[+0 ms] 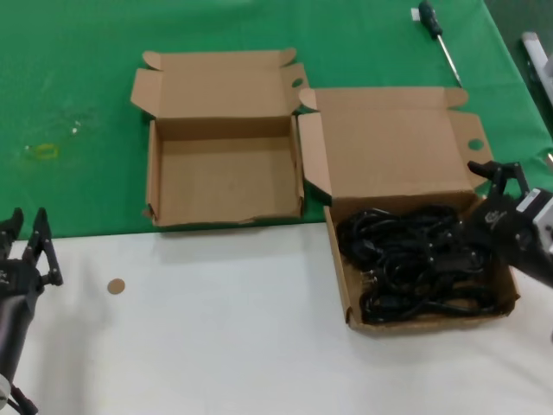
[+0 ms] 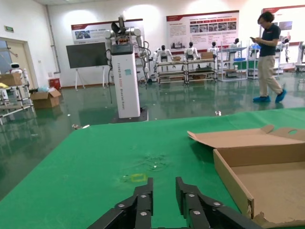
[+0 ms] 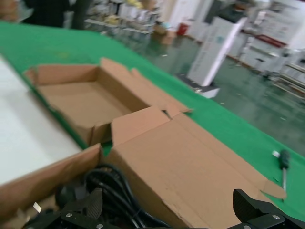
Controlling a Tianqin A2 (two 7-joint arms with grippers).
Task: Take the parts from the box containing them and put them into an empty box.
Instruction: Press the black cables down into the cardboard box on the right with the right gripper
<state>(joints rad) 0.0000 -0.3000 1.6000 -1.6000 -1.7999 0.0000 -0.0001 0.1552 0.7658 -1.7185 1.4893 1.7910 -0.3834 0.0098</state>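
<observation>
The parts, black coiled cables (image 1: 410,259), fill the larger cardboard box (image 1: 346,285) at the right, whose tall lid flap (image 1: 397,147) lies open behind it. My right gripper (image 1: 480,201) hangs over that box's far right corner. It is open wide, one finger above the cables (image 3: 109,186) and the other above the lid flap (image 3: 190,162), with nothing between them. The smaller box (image 1: 225,177) stands empty to the left (image 3: 81,100). My left gripper (image 1: 26,226) is parked at the near left, open by a narrow gap (image 2: 164,183), holding nothing; the smaller box (image 2: 267,176) lies to its right.
The two boxes touch at their lid tabs. A black-handled screwdriver (image 1: 439,39) lies on the green mat at the back right. A small brown disc (image 1: 115,286) sits on the white table near my left arm. A grey object (image 1: 537,56) is at the right edge.
</observation>
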